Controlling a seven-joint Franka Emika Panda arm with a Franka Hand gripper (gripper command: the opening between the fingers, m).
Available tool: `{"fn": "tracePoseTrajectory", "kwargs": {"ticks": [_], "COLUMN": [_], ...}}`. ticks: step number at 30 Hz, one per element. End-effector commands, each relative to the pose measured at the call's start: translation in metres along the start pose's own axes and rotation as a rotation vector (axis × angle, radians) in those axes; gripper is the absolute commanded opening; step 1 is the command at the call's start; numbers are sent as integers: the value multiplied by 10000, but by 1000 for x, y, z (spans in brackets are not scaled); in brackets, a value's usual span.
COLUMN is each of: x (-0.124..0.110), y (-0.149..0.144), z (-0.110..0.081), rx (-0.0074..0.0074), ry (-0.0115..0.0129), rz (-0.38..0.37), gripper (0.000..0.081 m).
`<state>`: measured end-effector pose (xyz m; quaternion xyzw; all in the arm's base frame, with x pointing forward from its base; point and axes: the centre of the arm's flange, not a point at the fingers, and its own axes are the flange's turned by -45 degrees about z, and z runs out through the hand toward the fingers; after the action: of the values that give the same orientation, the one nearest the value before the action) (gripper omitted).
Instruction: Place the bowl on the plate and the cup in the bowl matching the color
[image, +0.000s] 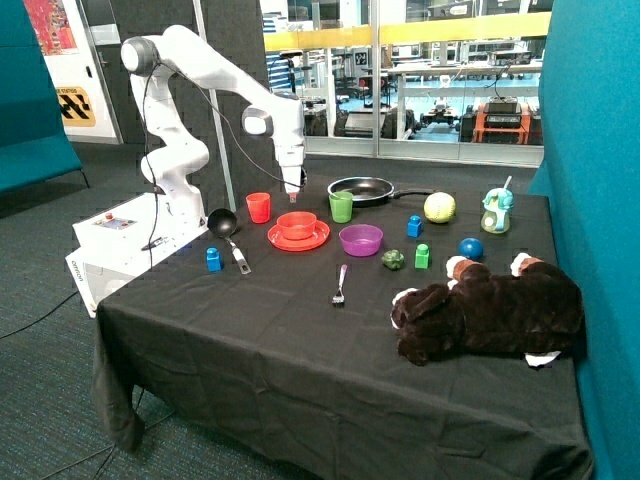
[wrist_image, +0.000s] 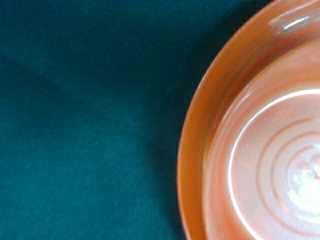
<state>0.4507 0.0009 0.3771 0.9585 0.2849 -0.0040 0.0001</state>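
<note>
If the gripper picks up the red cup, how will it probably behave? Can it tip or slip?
The cup looks like thin plastic, so probably light and stiff. It stands upright on the cloth beside the plate, taller than wide, so a sideways push may tip it. Its smooth, glossy wall could slip in the gripper, which hangs above the bowl.

A purple bowl, green cup, frying pan and plush dog share the black tablecloth.

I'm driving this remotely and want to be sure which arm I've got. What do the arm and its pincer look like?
The arm is glossy white with rounded segments and grey joint caps. A thin black cable hangs loosely along it. It rises from a white box base bearing a small red button. The pincer is small, with a reddish tip; its details are too small to tell.
</note>
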Motion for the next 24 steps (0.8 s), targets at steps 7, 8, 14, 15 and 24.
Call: {"fn": "tracePoseTrajectory", "kwargs": {"ticks": [7, 8, 14, 15, 24], "x": [-44, -46, -66, -68, -86], "y": [2, 3, 4, 4, -10], "z": [-10, -9, -9, -9, -15], "rx": [-18, -18, -17, -17, -15], "ry": [79, 79, 79, 79, 80], "rz": [517, 562, 774, 835, 1310], "gripper": [304, 313, 331, 329, 276]}}
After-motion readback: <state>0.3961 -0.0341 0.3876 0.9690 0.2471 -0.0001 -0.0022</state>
